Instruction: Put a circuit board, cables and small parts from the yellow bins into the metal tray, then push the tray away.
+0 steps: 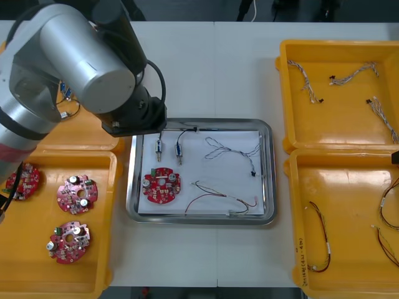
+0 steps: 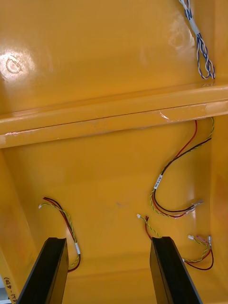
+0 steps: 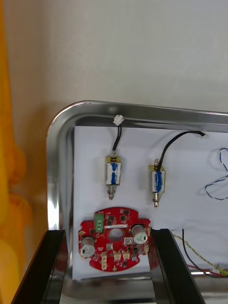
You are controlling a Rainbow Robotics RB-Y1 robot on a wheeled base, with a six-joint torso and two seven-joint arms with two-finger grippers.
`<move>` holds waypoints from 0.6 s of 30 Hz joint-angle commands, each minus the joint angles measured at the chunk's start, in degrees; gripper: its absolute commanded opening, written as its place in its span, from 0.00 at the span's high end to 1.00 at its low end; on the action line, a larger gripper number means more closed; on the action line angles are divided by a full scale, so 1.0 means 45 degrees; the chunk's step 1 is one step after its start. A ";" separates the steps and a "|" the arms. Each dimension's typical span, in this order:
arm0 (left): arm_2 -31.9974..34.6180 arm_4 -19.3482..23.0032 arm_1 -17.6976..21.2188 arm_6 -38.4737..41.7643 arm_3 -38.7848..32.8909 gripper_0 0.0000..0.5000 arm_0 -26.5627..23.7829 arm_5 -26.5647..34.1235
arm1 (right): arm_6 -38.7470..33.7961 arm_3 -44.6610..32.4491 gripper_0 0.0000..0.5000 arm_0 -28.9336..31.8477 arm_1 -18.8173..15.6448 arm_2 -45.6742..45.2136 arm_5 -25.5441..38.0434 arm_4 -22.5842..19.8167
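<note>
Left wrist view: left gripper (image 3: 107, 232), fingers spread, hangs over the metal tray (image 3: 58, 156), circuit board (image 3: 114, 237) between them. Right gripper (image 2: 108, 240), also spread, is over a yellow bin (image 2: 95, 180); left seems nearer.

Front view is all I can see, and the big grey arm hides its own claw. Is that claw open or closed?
Observer: The left gripper is open: its wrist view shows both black fingers apart, with the circuit board lying in the metal tray seen between them.
Operator: And the other claw?
Observer: The right gripper is open too, over a yellow bin holding red and yellow cables.
Operator: Any detail on the small parts?
Observer: The black cable of one small metal part ends in a white connector at the tray's rim.
</note>
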 commanded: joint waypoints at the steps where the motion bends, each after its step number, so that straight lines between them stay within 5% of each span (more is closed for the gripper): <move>1: 0.1095 0.0970 0.1218 -0.1514 -0.0851 0.00 -0.0585 0.0966 | 0.0417 -0.0338 0.00 0.0044 -0.0540 -0.0363 -0.0103 0.0011; 18: 0.4493 0.2865 0.3464 -0.3448 -0.1222 0.00 0.0704 0.1759 | 0.0378 -0.0338 0.00 0.0044 -0.0540 -0.0363 -0.0064 -0.0106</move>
